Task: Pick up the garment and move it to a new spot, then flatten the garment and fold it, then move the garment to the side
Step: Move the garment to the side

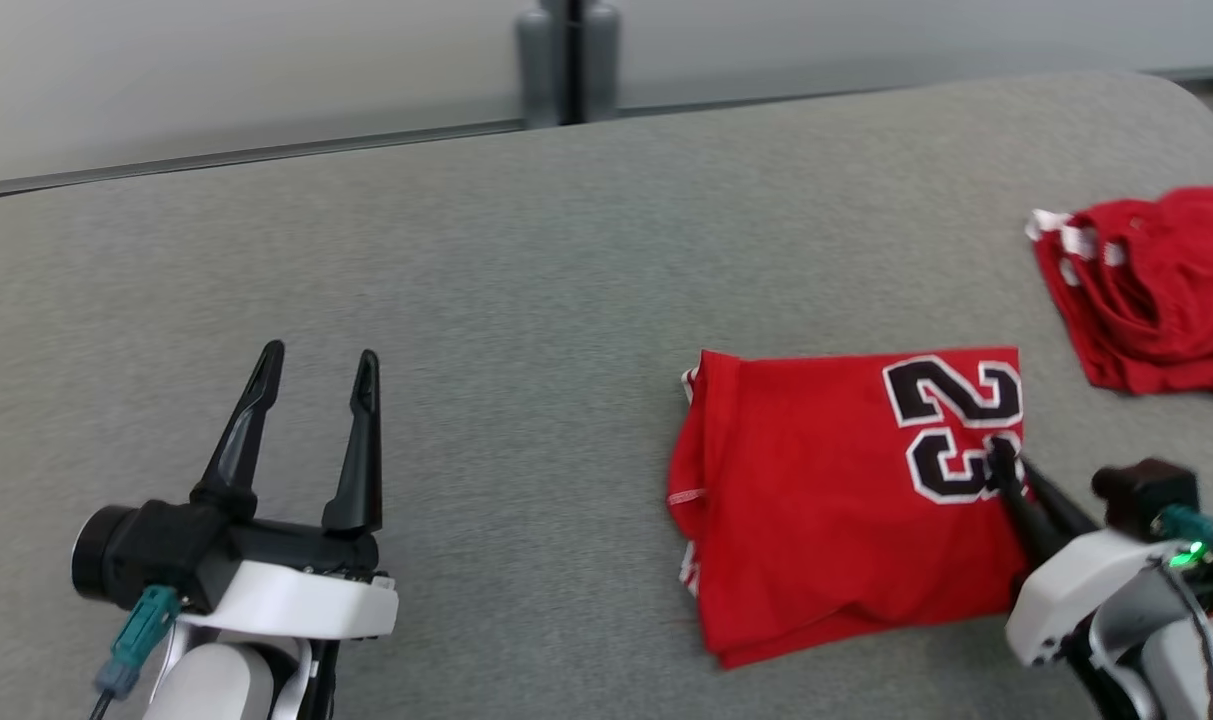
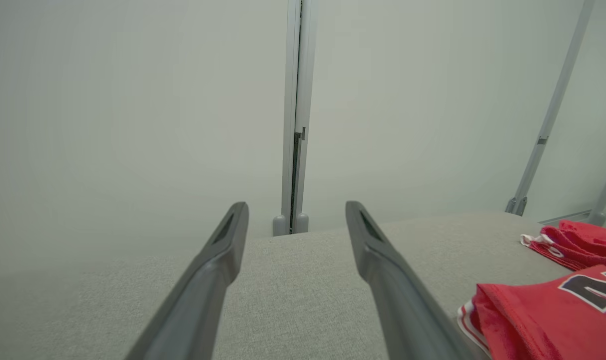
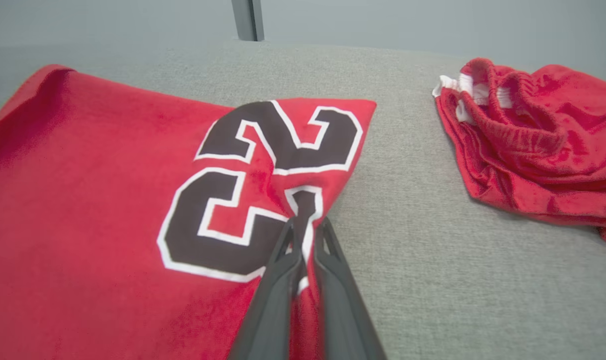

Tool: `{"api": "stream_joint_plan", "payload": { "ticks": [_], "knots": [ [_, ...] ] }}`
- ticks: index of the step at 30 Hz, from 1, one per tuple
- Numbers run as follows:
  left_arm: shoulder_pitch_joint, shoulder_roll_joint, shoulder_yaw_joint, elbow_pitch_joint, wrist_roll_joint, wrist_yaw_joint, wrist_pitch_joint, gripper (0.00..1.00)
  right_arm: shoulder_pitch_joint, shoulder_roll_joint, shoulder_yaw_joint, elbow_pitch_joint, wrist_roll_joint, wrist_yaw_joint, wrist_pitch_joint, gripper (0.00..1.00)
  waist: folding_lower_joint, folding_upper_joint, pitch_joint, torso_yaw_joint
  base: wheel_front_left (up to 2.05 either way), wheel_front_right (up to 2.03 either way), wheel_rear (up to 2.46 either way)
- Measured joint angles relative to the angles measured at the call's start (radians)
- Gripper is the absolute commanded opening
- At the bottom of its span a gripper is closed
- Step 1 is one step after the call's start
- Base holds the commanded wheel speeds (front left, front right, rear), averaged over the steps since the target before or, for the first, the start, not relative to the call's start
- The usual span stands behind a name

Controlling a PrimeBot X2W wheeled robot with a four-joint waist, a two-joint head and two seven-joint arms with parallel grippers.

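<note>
Two grippers work over a grey padded surface, head view. The folded red jersey, numbered 23, lies at about 4 o'clock from the view's centre. It forms a compact layered rectangle with striped trim showing at its 9 o'clock edge.

Right gripper, entering from 4 o'clock, has its fingers pinched together on the jersey's 3 o'clock edge, beside the lower numeral. The right wrist view shows cloth puckered and drawn up between the fingers.

Left gripper, at 8 o'clock, is spread wide and holds nothing, well apart from the jersey.

A second red garment, crumpled and with white trim at its opening, lies at 2 o'clock, apart from the jersey.

Judged progress: relocation, flattening and folding appear complete, since the jersey lies in neat layers. The final step, carrying it to the side, appears to be beginning and is not yet done.
</note>
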Motion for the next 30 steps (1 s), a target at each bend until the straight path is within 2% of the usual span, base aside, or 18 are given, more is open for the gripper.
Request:
{"api": "stream_joint_plan", "payload": {
  "ticks": [5,8,11,14,18,24,28,29,30],
  "knots": [
    [-0.07,0.02,-0.019,-0.012,0.02,-0.021,0.018,1.0,-0.081,-0.024,-0.041,-0.017,0.011,0.0,-0.017,0.0,0.0,0.0,0.048,-0.081,0.0,0.0,0.0],
    [-0.112,0.033,-0.023,-0.016,0.03,-0.03,0.027,1.0,-0.165,-0.025,-0.048,-0.015,0.013,0.0,-0.028,0.0,0.0,0.0,0.099,-0.102,0.0,0.0,0.0],
    [-0.152,0.04,-0.029,-0.026,0.039,-0.036,0.035,1.0,-0.263,-0.057,-0.071,0.009,0.026,0.0,-0.044,0.0,0.0,0.0,0.152,-0.114,0.0,0.0,0.0],
    [-0.188,0.041,-0.041,-0.032,0.046,-0.045,0.042,1.0,-0.335,-0.114,-0.107,0.048,0.035,0.0,-0.054,0.0,0.0,0.0,0.205,-0.117,0.0,0.0,0.0],
    [-0.233,0.04,-0.058,-0.033,0.055,-0.057,0.046,1.0,-0.36,-0.205,-0.212,0.077,0.04,0.0,-0.077,0.0,0.0,0.0,0.267,-0.108,0.0,0.0,0.0],
    [-0.313,0.054,-0.067,-0.049,0.077,-0.067,0.061,1.0,-0.426,-0.304,-0.369,0.156,0.059,0.0,-0.075,0.0,0.0,0.0,0.368,-0.095,0.0,0.0,0.0],
    [-0.355,0.064,-0.078,-0.058,0.088,-0.076,0.071,1.0,-0.474,-0.309,-0.414,0.25,0.058,0.0,-0.078,0.0,0.0,0.0,0.432,-0.082,0.0,0.0,0.0],
    [-0.36,0.067,-0.08,-0.059,0.091,-0.077,0.075,1.0,-0.486,-0.298,-0.42,0.279,0.05,0.0,-0.077,0.14,0.0,0.0,0.443,-0.081,0.0,0.0,0.0],
    [-0.365,0.07,-0.081,-0.057,0.093,-0.079,0.077,1.0,-0.497,-0.281,-0.425,0.304,0.047,0.0,-0.08,0.77,0.0,0.0,0.452,-0.08,0.0,0.0,0.0]
  ]
}}
